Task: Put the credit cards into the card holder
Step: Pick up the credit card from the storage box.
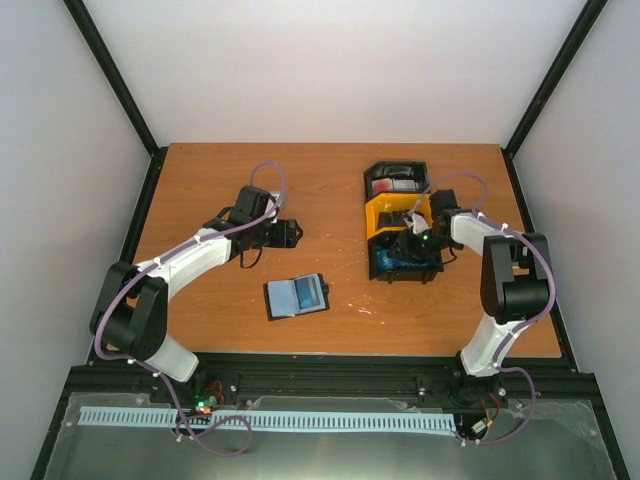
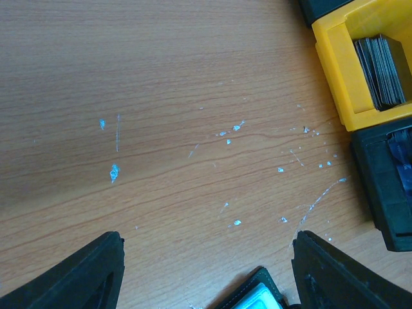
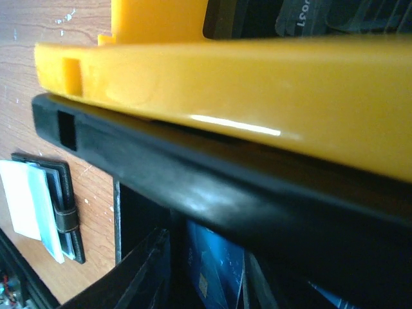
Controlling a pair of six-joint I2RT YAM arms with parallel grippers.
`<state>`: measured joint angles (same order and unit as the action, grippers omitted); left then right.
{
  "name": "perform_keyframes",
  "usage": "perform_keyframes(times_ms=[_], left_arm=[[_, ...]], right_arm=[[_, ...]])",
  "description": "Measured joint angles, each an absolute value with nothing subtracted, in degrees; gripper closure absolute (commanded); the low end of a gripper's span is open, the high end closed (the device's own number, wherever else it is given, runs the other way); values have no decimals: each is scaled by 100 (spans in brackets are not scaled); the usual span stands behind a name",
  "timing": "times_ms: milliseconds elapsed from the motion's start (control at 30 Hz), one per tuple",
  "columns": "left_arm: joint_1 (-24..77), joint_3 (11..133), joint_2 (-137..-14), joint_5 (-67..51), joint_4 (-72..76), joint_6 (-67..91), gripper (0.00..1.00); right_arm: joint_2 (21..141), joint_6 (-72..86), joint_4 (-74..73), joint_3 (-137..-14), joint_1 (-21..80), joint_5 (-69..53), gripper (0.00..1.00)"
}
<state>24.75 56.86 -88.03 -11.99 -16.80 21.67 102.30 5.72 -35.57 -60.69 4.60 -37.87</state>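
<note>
The joined trays (image 1: 400,215) are hemming in the right gripper (image 1: 408,250), which is reaching into the near black tray (image 3: 212,193). The yellow and black tray (image 3: 225,84) rims are blocking much of its wrist view. Its fingers (image 3: 138,277) seem to be flanking a blue card (image 3: 215,270), but I cannot tell whether they are gripping it. The left gripper (image 2: 209,244) is hovering over the table (image 1: 200,180), jaws wide apart and empty. The card holder (image 1: 297,296) is lying open near the table's front, with a light blue card (image 1: 307,292) showing inside. The left wrist view is showing the grey cards (image 2: 383,71) stacked in the yellow tray.

Joined row of black and yellow trays (image 1: 376,220) on white-flecked wooden table (image 1: 330,180).
</note>
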Motion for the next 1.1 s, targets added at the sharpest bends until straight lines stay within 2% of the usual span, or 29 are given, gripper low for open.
perform_keyframes(times_ms=[167, 600, 767, 900, 1100], left_arm=[[2475, 5686, -8803, -1197, -1680, 2167, 27], [2475, 5653, -8801, -1197, -1678, 2169, 27], [2475, 5599, -8801, -1197, -1675, 2169, 27], [2475, 5575, -8801, -1192, -1675, 2169, 27], [2475, 5561, -8801, -1192, -1675, 2169, 27]], right_arm=[[10127, 696, -3424, -6069, 679, -3450, 77], [10047, 1020, -2952, -5948, 915, -3179, 79], [9992, 1144, -2779, -5822, 917, -3251, 77], [9909, 1308, -2609, -5739, 919, -3361, 70], [9859, 1603, -2252, -5551, 932, -3441, 70]])
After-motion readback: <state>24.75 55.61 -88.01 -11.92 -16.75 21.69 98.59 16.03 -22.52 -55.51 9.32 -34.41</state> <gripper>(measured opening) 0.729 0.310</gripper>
